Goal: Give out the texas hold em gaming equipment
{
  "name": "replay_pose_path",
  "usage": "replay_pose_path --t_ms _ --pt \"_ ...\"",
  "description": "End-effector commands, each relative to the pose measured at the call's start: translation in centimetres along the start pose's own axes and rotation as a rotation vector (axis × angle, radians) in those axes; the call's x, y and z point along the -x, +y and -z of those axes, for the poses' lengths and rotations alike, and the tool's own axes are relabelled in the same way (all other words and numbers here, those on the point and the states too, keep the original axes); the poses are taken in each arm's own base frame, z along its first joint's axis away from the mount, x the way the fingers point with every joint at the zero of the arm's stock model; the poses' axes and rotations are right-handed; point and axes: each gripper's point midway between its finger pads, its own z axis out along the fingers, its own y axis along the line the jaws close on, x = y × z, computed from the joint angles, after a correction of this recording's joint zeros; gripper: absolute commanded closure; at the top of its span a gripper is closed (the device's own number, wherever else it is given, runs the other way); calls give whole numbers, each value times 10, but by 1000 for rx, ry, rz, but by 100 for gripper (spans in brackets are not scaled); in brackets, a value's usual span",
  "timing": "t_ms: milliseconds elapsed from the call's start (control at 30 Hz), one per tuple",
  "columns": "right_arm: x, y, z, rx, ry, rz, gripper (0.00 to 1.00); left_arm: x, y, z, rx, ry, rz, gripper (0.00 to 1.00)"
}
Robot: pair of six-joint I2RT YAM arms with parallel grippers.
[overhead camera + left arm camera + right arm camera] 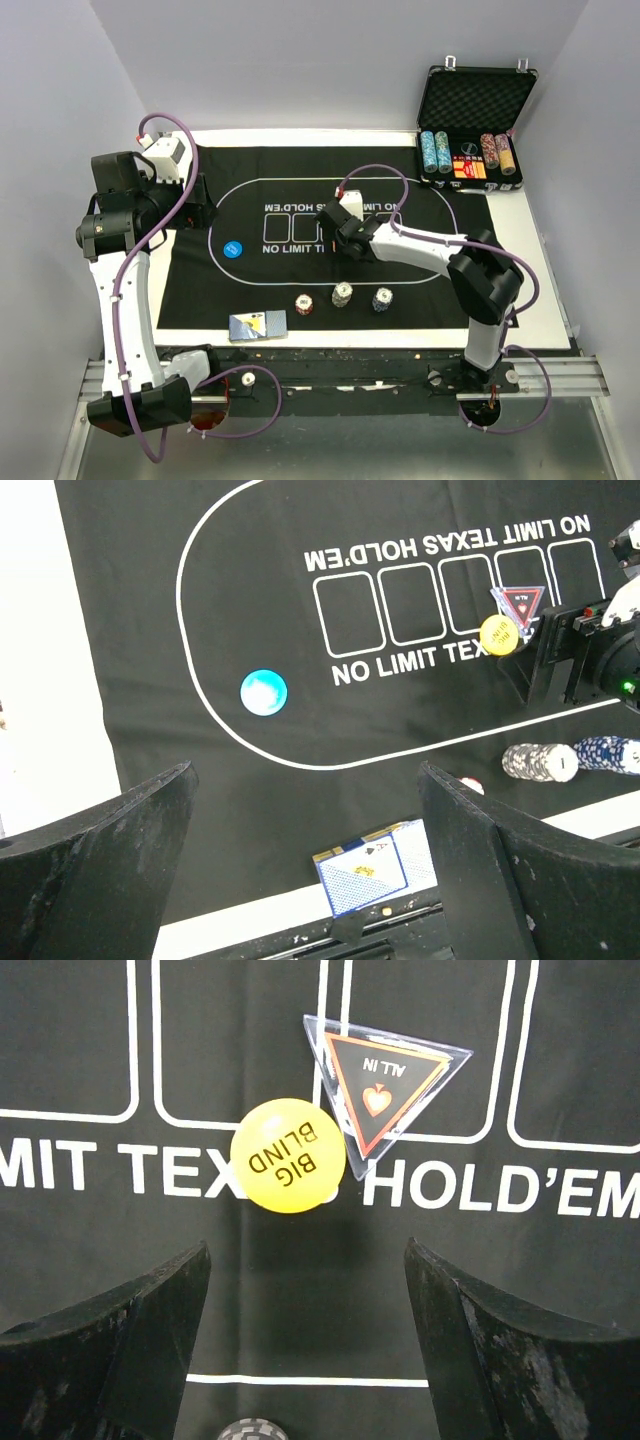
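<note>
The right claw (307, 1250) hovers with its fingers spread wide and nothing between them, just short of the yellow button (288, 1155) marked Big Blind, so the step in hand is probably handling that button. It lies flat on the black felt mat (560, 1260) at the centre of the printed oval, its edge touching the dark red triangular marker (385, 1085); which of the two overlaps the other cannot be told. That contact is the difficulty: a straight descent would set the right-hand finger close to the marker's lower tip and could drag it along. It would be better to turn the wrist so the fingers close on the button along a line clear of the marker, centre the claw over the disc, press lightly into the felt and close slowly, since so thin a disc tends to slip out. The lift should be straight up, with a check that the marker stays flat. The left claw (305, 780) is also wide and empty at the mat's left end, near the blue button (232, 248). Three stacks of poker chips (342, 295) and the playing cards (258, 325) sit along the mat's near edge; more chips remain in the case (475, 100) at the worktop's (545, 290) far right corner.
</note>
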Motion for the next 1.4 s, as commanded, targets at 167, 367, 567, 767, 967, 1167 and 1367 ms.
replay_pose_path --t_ms 167,367,567,767,967,1167,1367 --pt "-7 6 -10 4 16 -47 16 8 -10 8 -38 -26 1 1" --pt "-8 8 -32 1 41 -68 19 8 -8 8 -29 -26 -3 1" --pt "-5 16 -42 7 43 -61 21 8 -7 8 -20 -30 -9 1" --pt "-2 29 -48 38 57 -77 26 7 -5 6 -16 -27 -7 1" --pt "-4 41 -50 79 81 -94 35 7 -4 6 -8 -31 -6 1" --pt "-6 54 -45 114 87 -80 46 6 -2 5 -3 -30 -8 1" --pt "-11 71 -45 149 98 -63 57 8 -2 5 -2 -33 -2 1"
